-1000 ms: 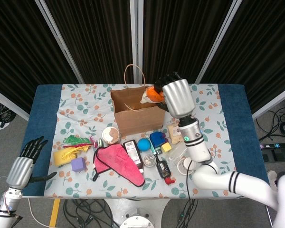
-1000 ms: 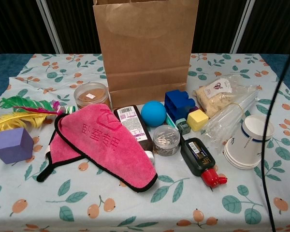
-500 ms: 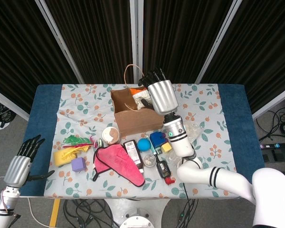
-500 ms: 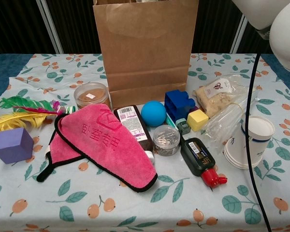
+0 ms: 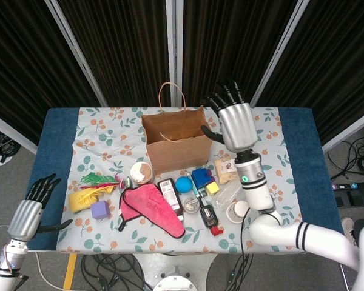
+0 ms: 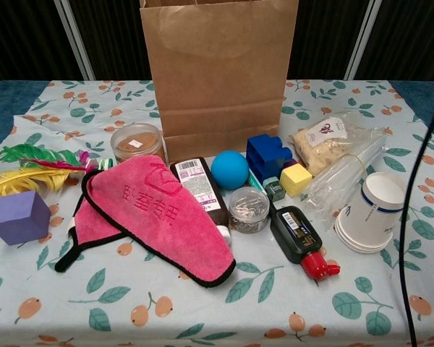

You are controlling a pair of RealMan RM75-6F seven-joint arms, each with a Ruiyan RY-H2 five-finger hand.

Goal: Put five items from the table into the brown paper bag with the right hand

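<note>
The brown paper bag (image 5: 176,145) stands upright at the table's back middle, mouth open; in the chest view the bag (image 6: 218,72) fills the back. My right hand (image 5: 236,124) hovers just right of the bag's mouth, fingers spread, holding nothing. On the table in front lie a pink cloth (image 5: 150,206), a blue ball (image 5: 183,184), a blue block (image 5: 201,177), a yellow cube (image 5: 212,188), a dark bottle (image 5: 170,195) and stacked paper cups (image 5: 236,211). My left hand (image 5: 30,212) hangs off the table's front left corner, empty, fingers extended. I cannot see what lies inside the bag.
A purple cube (image 6: 18,217), feathers (image 6: 29,170) and a brown-lidded jar (image 6: 136,141) sit at the left. A snack bag (image 6: 325,141), a tin of clips (image 6: 249,206) and a small red-capped bottle (image 6: 300,238) lie to the right. A black cable (image 6: 419,188) hangs at the right edge.
My right hand carried an orange item over the bag's mouth, let it go, and has drawn back to the right with fingers spread. The orange item is out of sight.
</note>
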